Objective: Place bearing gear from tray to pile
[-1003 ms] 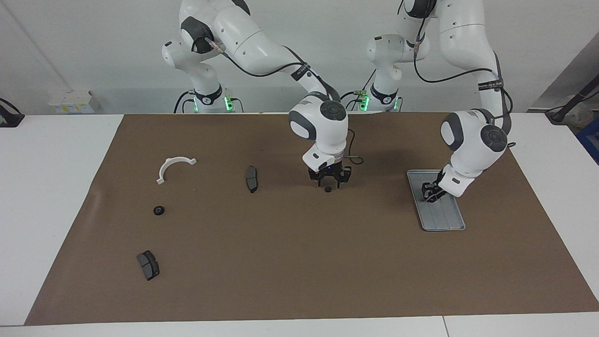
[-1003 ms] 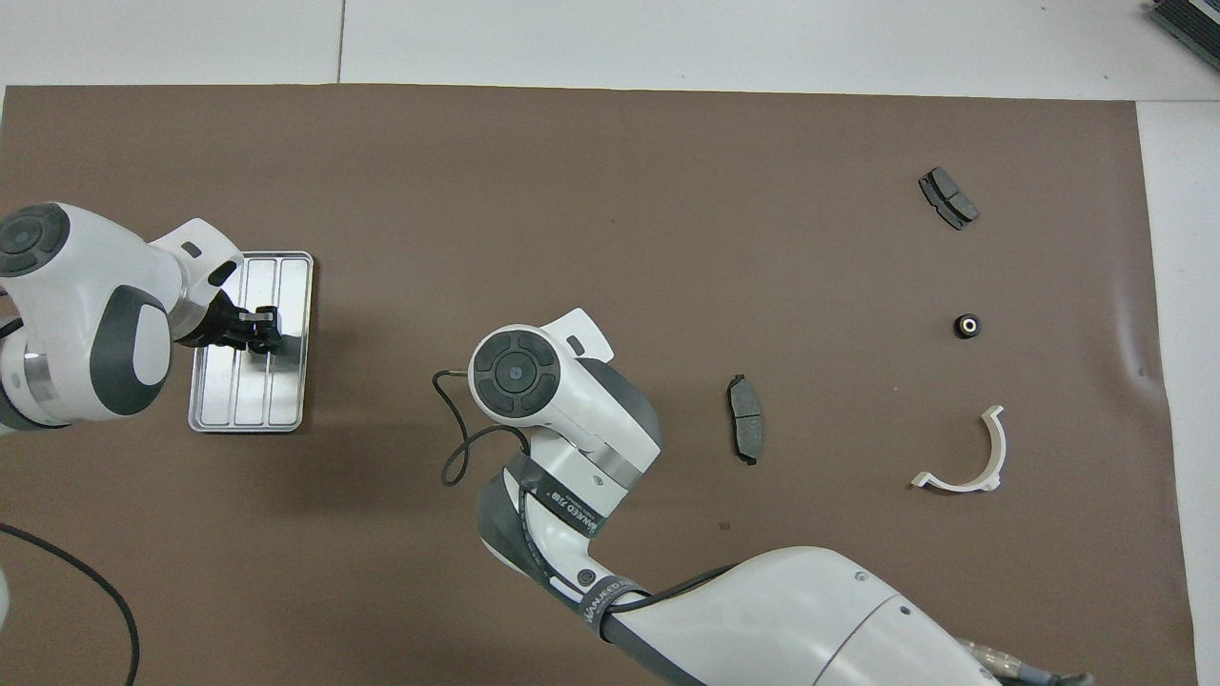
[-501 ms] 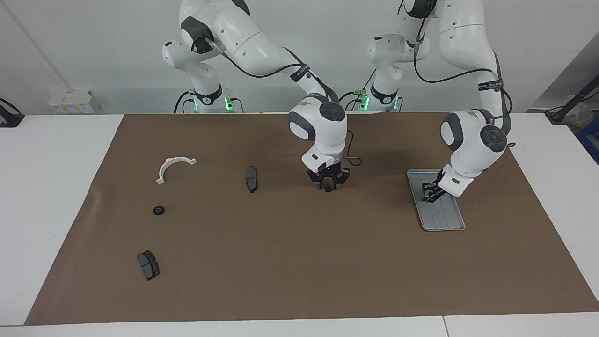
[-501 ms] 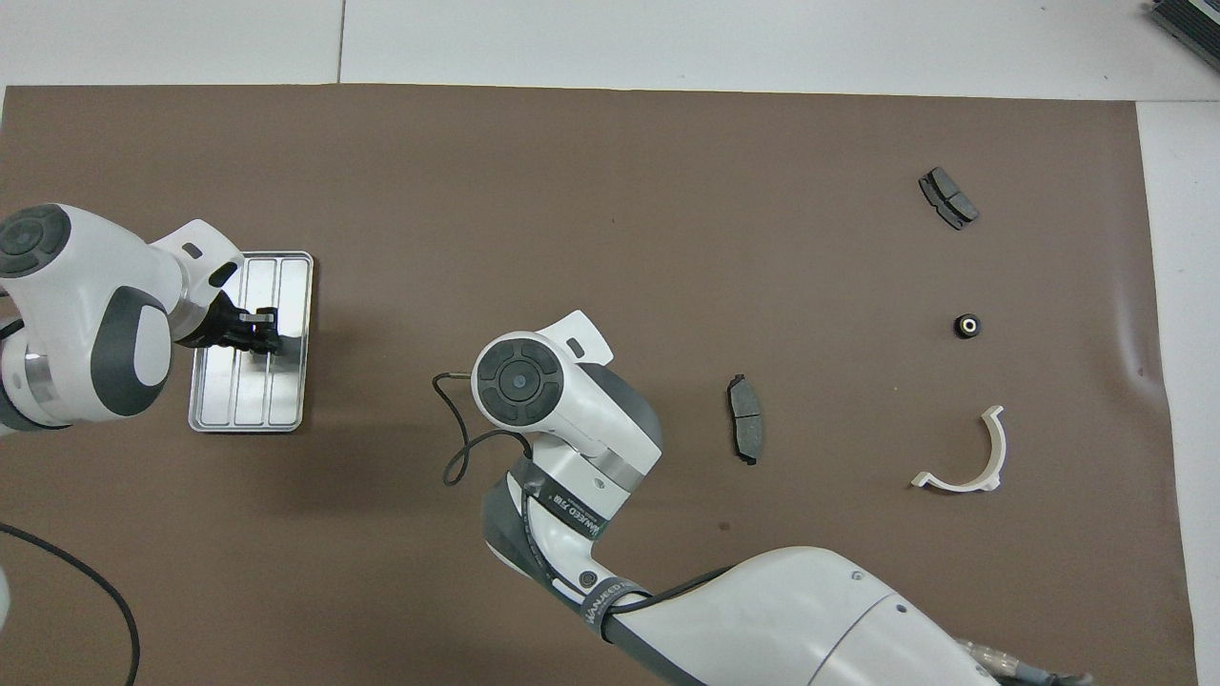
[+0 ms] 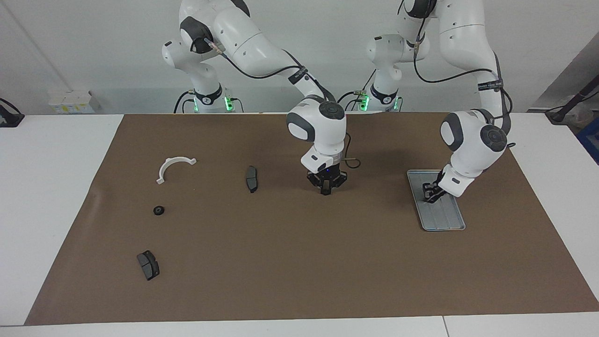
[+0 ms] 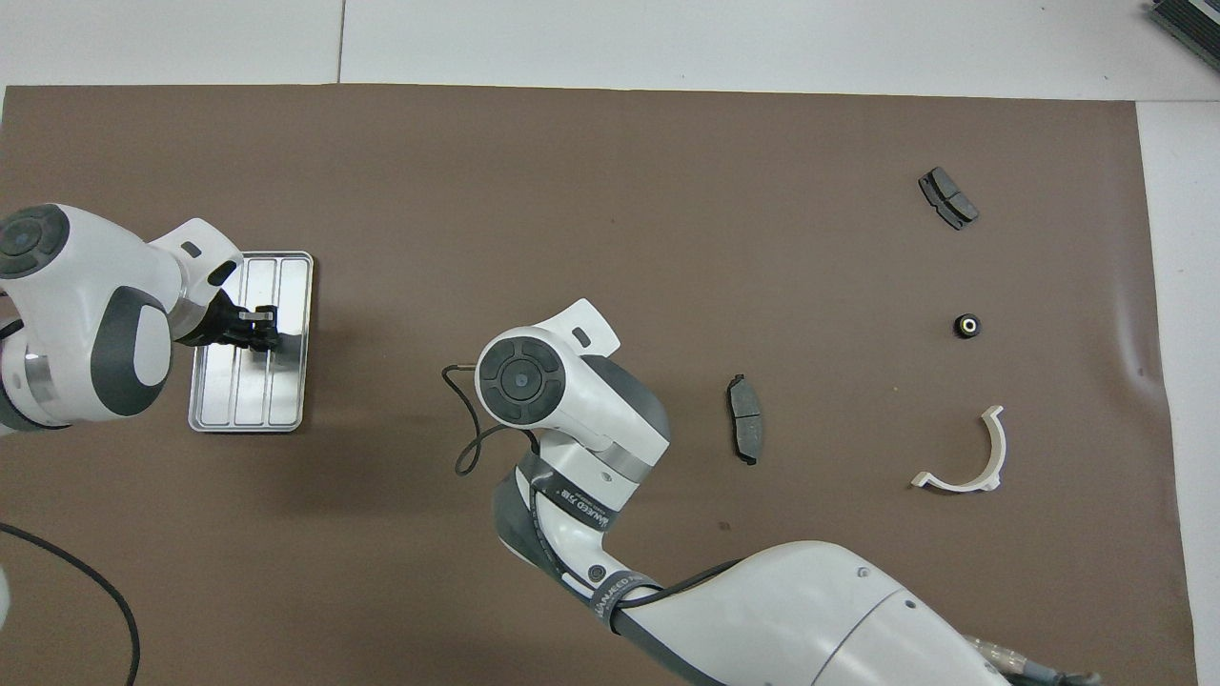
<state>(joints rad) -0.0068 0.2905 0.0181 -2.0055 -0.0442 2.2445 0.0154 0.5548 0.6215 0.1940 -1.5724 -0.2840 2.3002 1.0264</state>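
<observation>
Mid-frame in the facing view, the right gripper [image 5: 326,189] is pinched shut at the mat, probably on a bearing gear hidden between its tips; the pile [image 5: 251,179] lies level with it toward the right arm's end. The left gripper [image 5: 429,195] sits low in the tray [image 5: 442,220], grip unreadable

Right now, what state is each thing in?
Right gripper: shut, down at the mat, mid-table.
Left gripper: low over the tray.
Tray: flat on the mat.
Gear: lying free between bracket and one pad.
Bracket: lying flat, untouched.
Pads: lying flat, apart, untouched.
</observation>
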